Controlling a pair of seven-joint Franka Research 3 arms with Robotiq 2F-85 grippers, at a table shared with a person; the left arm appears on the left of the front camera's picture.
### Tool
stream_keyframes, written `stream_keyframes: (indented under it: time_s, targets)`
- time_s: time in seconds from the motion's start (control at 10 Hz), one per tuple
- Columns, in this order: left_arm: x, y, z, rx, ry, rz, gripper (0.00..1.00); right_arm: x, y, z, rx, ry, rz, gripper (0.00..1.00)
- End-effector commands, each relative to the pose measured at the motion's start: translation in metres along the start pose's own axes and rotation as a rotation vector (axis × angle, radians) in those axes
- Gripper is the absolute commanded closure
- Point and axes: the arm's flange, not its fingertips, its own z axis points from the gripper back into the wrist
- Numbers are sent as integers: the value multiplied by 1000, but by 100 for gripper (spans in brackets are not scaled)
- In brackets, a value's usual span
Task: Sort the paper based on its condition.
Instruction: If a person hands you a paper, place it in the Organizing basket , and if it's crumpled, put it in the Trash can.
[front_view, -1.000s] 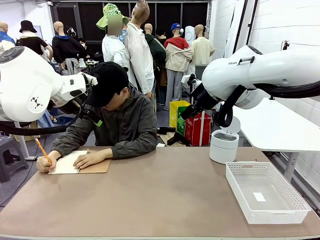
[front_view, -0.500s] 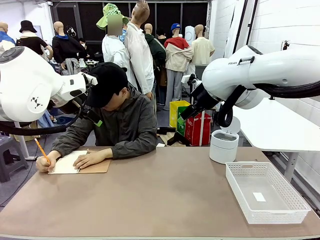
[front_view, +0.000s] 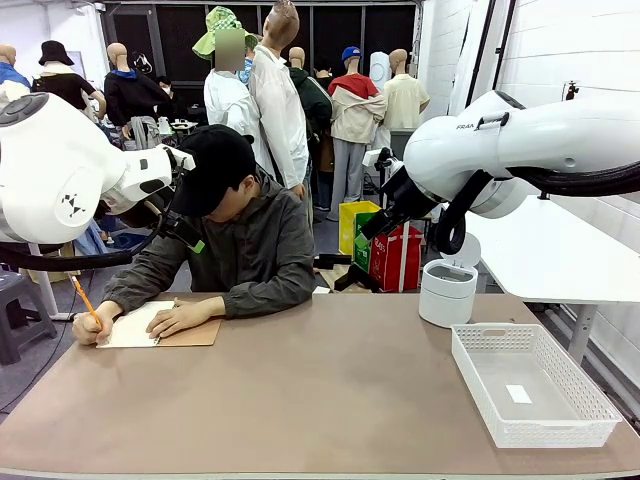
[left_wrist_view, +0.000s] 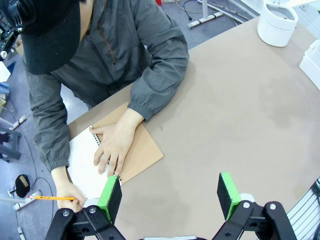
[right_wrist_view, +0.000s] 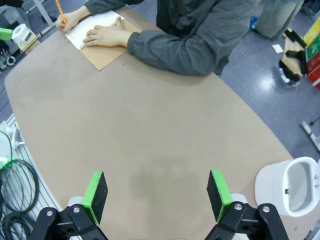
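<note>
The person's hand (front_view: 180, 318) is lying open, pressing the notepad (front_view: 150, 325) at the table's (front_view: 330, 400) far-left edge, so reaching in now risks collision.

We hold both arms raised above the table, one at each side. Our left gripper (left_wrist_view: 170, 194) hangs with its jaws spread wide and empty, and our right gripper (right_wrist_view: 156, 194) likewise gapes, gripping nothing.

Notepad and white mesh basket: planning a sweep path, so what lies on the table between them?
Nothing: in the front view, bare brown table runs from the notepad to the basket.
</note>
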Motion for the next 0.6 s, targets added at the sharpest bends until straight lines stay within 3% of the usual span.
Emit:
stream_keyframes:
  time_s: [0.0,0.5]
  targets:
    - [0,1,1,-1,-2,-1,0,0,0,-2,1,1,-1,0]
    - [0,1,1,-1,-2,-1,0,0,0,-2,1,1,-1,0]
